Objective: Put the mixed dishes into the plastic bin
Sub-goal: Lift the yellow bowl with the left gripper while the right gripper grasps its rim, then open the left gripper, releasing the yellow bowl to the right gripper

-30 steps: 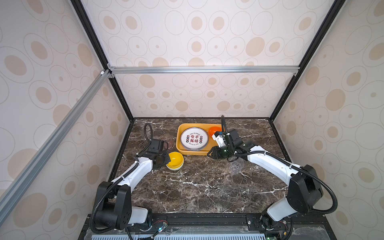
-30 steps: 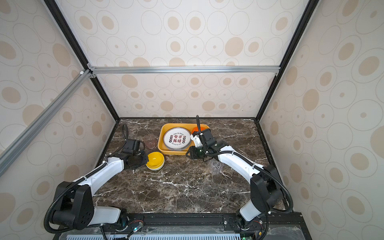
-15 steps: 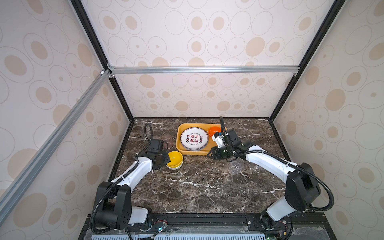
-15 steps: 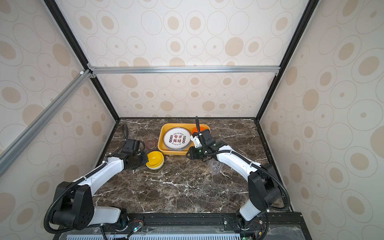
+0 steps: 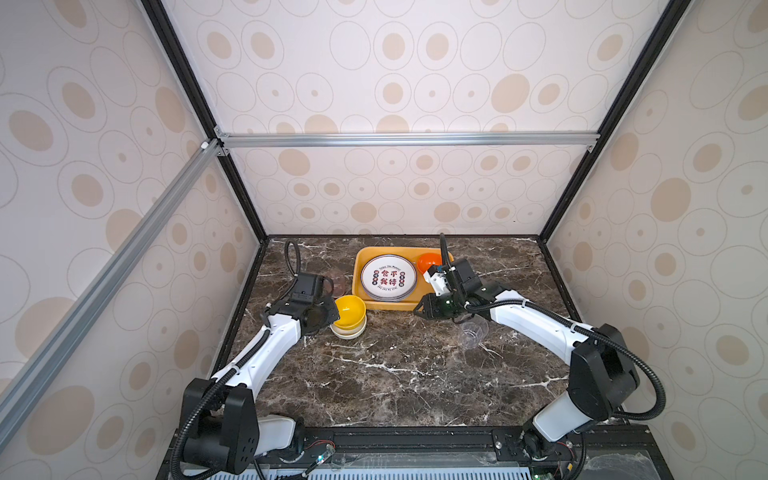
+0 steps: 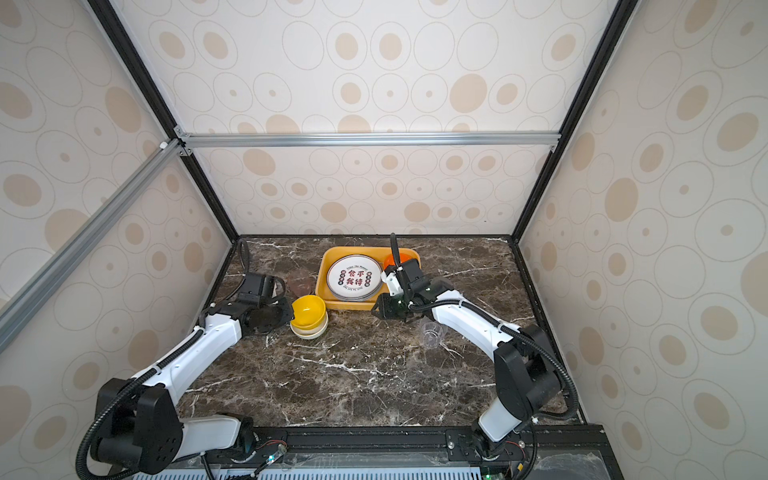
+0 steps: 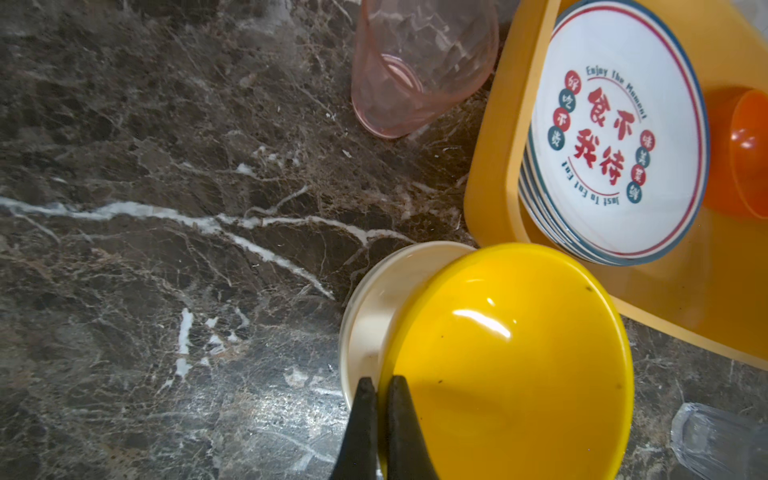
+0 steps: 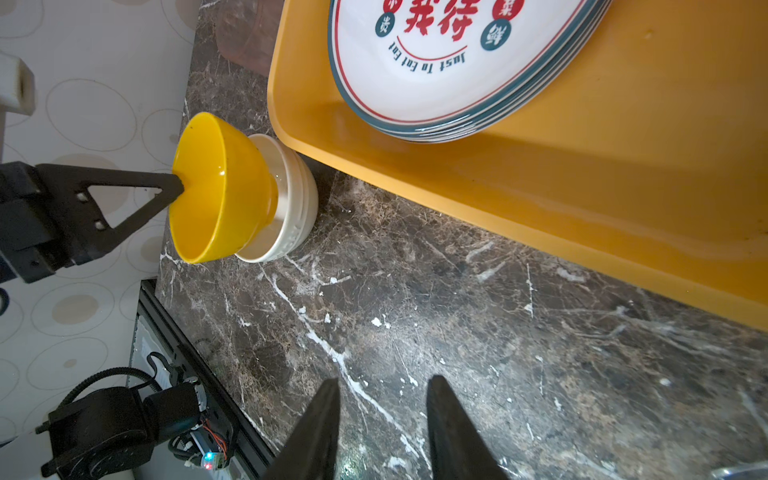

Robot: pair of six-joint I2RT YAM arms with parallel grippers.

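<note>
A yellow bowl (image 5: 350,310) is held tilted just above a cream bowl (image 5: 350,332) on the marble, left of the plastic bin (image 5: 355,282). My left gripper (image 7: 380,382) is shut on the yellow bowl's (image 7: 507,361) near rim, one finger inside and one outside. The bin holds a stack of white plates (image 5: 388,277) with red characters and an orange bowl (image 5: 429,262). My right gripper (image 8: 382,384) hangs open over bare marble by the bin's front right corner, with nothing between its fingers. In both top views it (image 6: 380,309) is well above the table.
A pink cup (image 5: 336,279) stands on the marble behind my left gripper, beside the bin's left wall. A clear cup (image 5: 472,332) stands under my right forearm. Patterned walls close in the left, back and right sides.
My left jaws have closed on the yellow bowl's rim, and the bowl has come up out of the cream bowl. My right arm has barely moved.
</note>
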